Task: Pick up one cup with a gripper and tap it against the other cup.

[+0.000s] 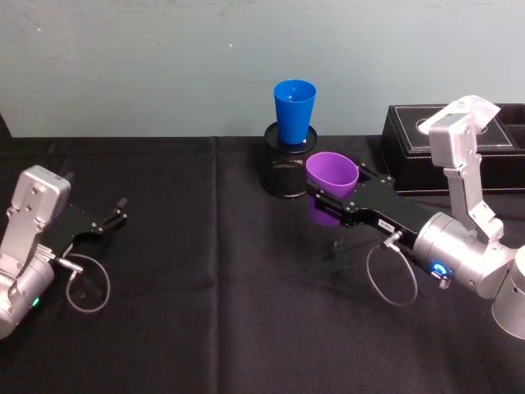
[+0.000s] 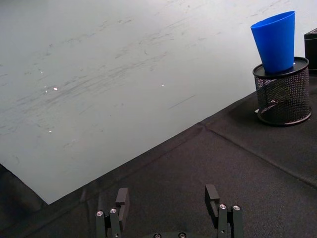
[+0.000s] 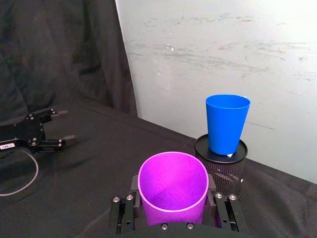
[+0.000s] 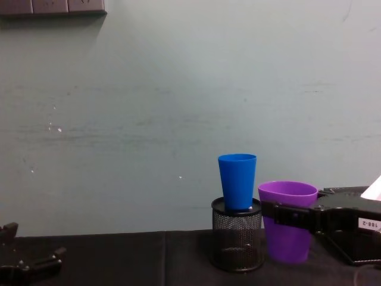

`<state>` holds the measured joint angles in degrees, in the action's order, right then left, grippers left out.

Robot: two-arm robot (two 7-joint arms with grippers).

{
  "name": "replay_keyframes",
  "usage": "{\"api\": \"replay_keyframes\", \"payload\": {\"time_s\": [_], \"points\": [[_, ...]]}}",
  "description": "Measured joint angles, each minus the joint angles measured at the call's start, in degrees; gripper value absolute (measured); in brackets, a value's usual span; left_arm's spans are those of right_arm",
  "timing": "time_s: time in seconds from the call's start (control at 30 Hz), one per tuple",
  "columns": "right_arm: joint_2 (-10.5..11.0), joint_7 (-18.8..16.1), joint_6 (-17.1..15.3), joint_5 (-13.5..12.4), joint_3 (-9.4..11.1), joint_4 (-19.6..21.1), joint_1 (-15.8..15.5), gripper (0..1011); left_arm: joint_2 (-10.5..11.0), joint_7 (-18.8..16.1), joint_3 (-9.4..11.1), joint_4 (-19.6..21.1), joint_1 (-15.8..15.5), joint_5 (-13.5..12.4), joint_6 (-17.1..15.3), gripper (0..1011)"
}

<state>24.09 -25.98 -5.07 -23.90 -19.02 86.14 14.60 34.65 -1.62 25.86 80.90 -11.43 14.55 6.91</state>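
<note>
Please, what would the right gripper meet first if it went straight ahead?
Probably the mesh pen pot under the blue cup, hit by the purple cup the right gripper holds; depth unclear.

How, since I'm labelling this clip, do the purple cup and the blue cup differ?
The purple cup is clamped in the right gripper; the blue cup sits free on the mesh pen pot. The blue cup's rim stands higher than the purple cup's. Both are upright, tapered tumblers. The left gripper lies open at far left.
</note>
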Motion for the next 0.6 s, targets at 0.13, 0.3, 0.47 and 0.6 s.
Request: {"api": "replay_keyframes", "payload": {"time_s": [0.13, 0.3, 0.47, 0.6], "points": [[0.0, 0.0, 0.0, 0.0, 0.0, 0.0, 0.0, 730, 0.0, 0.0, 0.0, 0.0, 0.0, 0.0, 0.0, 1000], [0.0, 0.0, 0.0, 0.0, 0.0, 0.0, 0.0, 730, 0.0, 0.0, 0.0, 0.0, 0.0, 0.0, 0.0, 1000], [0.0, 0.0, 0.0, 0.0, 0.0, 0.0, 0.0, 730, 0.0, 0.01, 0.0, 0.0, 0.0, 0.0, 0.0, 1000], [0.0, 0.0, 0.0, 0.0, 0.0, 0.0, 0.0, 730, 0.0, 0.0, 0.0, 0.0, 0.0, 0.0, 0.0, 1000]]}}
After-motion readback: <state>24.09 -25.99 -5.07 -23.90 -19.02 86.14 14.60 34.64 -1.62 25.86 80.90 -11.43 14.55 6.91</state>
